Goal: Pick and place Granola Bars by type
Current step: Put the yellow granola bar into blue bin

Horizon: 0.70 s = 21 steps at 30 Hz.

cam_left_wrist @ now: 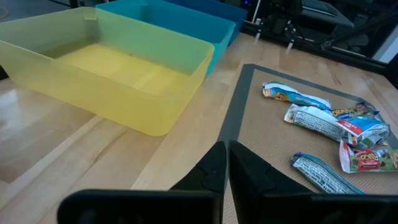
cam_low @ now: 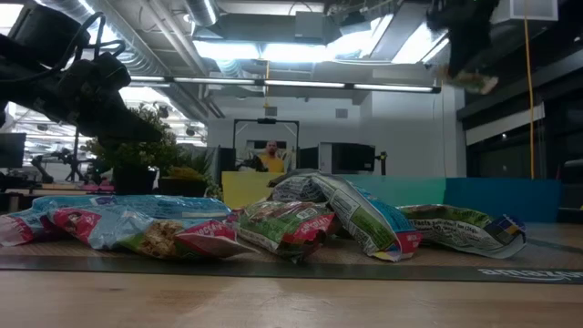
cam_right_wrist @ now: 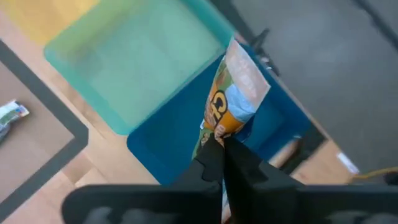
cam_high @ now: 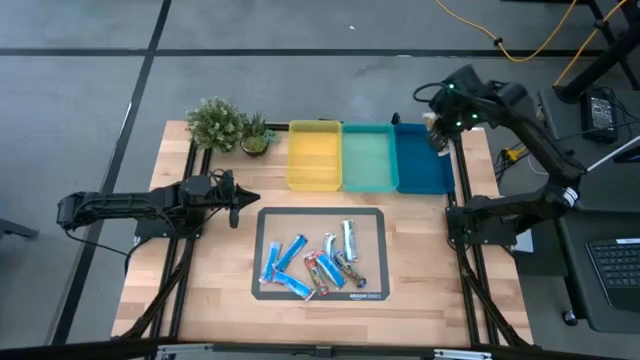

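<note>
The right tool [cam_right_wrist: 221,144] pinches a granola bar [cam_right_wrist: 235,93] hanging lengthwise over the blue tray [cam_right_wrist: 168,140].

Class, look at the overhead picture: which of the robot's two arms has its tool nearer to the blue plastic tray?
Right. The right tool hangs over the blue plastic tray, gripping a granola bar. The left tool waits, shut, beside the dark mat, past the yellow tray.

Worktop [cam_high: 420,300]: pale wood planks, smooth, matt. Yellow [cam_high: 314,155], teal [cam_high: 368,157] and blue [cam_high: 421,160] rectangular trays: translucent plastic, satin. Tan mat [cam_high: 372,232], dark-bordered: matt. Granola Bars [cam_high: 313,262]: crinkled glossy foil wrappers.
</note>
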Each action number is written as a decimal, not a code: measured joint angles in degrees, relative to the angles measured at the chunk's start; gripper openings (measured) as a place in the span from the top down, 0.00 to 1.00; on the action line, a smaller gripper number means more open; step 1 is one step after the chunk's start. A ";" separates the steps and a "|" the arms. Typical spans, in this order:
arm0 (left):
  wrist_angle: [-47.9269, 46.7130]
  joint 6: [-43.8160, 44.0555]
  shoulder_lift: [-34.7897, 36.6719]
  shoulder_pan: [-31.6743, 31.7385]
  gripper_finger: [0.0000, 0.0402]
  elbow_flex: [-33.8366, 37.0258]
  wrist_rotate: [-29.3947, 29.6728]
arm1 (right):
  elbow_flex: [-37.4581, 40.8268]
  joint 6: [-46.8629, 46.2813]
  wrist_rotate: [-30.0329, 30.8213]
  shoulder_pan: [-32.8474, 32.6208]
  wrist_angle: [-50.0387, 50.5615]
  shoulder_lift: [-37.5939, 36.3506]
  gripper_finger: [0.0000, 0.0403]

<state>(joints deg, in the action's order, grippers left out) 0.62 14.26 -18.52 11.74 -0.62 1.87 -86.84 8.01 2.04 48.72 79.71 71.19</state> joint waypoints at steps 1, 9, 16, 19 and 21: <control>0.00 0.00 0.00 0.00 0.98 0.02 0.02 | 2.68 0.82 -1.24 0.96 -2.00 -0.16 0.97; 0.00 -0.01 0.00 0.01 0.97 0.01 0.02 | 20.40 2.92 -6.29 5.97 -12.47 -0.12 0.99; 0.00 0.00 0.00 -0.01 0.97 0.00 0.02 | 28.66 2.48 -9.33 8.16 -19.43 -0.03 0.97; 0.00 0.00 0.00 0.00 0.97 -0.01 0.02 | 31.37 1.70 -9.31 8.84 -21.17 -0.01 0.98; 0.00 0.00 0.00 0.01 0.97 -0.01 0.02 | 33.01 1.68 -9.29 9.14 -22.90 0.01 0.99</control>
<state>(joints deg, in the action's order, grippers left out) 0.62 14.26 -18.52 11.75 -0.62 1.89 -53.82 9.69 -7.25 57.86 56.81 71.20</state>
